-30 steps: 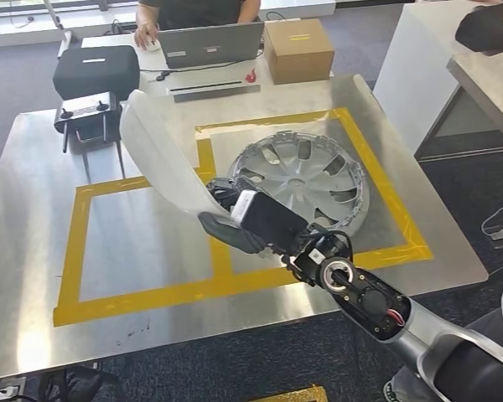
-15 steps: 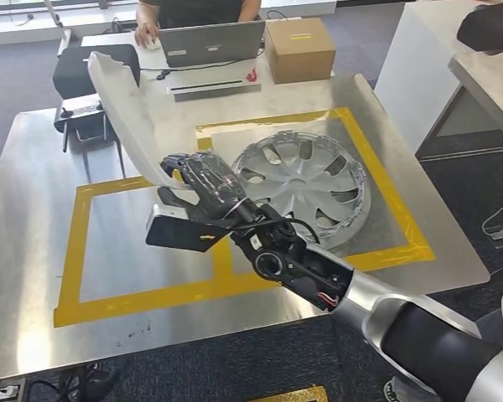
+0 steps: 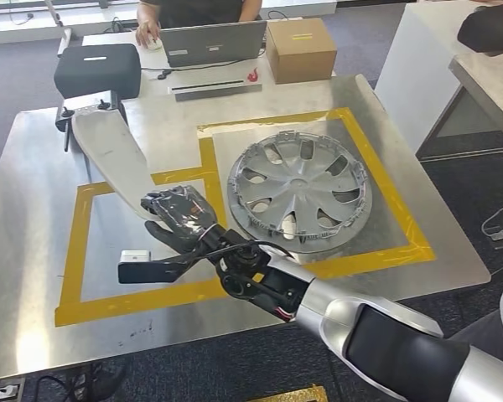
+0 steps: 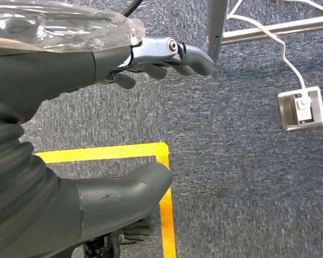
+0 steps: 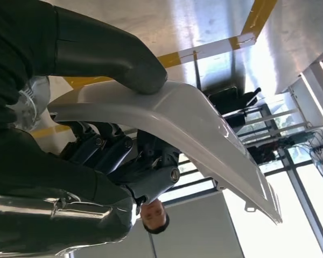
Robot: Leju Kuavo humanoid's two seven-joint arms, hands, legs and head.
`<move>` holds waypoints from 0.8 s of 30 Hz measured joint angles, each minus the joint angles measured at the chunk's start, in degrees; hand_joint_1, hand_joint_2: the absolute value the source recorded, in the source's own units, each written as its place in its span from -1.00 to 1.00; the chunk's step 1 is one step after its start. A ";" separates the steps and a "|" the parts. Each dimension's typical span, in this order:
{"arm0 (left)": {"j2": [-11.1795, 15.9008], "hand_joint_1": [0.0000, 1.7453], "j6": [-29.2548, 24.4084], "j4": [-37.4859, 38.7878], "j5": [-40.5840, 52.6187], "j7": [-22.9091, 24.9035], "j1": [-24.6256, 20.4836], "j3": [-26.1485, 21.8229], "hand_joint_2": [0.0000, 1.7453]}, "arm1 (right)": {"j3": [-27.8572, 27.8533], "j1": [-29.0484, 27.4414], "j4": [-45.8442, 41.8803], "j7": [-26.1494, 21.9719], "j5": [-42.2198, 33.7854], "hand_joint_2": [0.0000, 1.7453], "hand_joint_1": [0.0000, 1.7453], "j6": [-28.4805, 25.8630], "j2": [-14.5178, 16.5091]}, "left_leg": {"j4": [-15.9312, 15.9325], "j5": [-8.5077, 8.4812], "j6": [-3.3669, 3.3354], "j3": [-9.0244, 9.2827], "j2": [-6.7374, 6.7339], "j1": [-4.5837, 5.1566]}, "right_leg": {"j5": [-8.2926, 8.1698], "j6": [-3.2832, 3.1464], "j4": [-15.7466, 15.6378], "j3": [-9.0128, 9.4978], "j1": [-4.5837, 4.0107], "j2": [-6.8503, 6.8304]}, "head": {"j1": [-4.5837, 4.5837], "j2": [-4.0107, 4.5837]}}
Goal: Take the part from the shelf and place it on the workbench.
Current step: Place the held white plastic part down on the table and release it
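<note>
Swinging left and lower, the right hand (image 3: 176, 219) carries the white trim panel (image 3: 113, 159) over the left taped square (image 3: 78, 251), fingers clamped on it. Placing step: next, lower it onto the surface (image 3: 28, 209). Left hand (image 4: 160, 54) hangs with fingers apart.

The left taped square (image 3: 78, 243) on the worktop (image 3: 28, 209) lies bare. A wheel cover (image 3: 299, 191) fills the right square, and a black case (image 3: 97, 69) stands beyond the left one.
</note>
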State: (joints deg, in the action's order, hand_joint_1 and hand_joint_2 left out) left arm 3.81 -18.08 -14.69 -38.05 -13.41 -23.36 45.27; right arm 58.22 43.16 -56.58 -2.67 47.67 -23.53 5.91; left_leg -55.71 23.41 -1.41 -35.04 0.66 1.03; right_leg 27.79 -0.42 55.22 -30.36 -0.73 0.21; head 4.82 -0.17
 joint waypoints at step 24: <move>0.26 -1.00 1.21 0.00 -0.59 0.45 -0.25 0.96 1.00 | 8.54 3.02 21.75 -1.14 17.09 1.00 1.00 5.67 6.86 | 0.01 0.00 0.00 0.01 -0.03 -0.01 | 0.00 0.00 -0.07 0.03 0.00 0.01 | 0.01 0.00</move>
State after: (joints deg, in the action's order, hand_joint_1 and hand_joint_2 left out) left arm 4.07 -16.86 -14.69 -38.64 -12.96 -23.61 46.23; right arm 66.76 46.18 -34.83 -3.81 64.76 -17.86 12.78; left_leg -55.70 23.41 -1.41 -35.03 0.63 1.02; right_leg 27.78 -0.42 55.15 -30.33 -0.73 0.23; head 4.83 -0.17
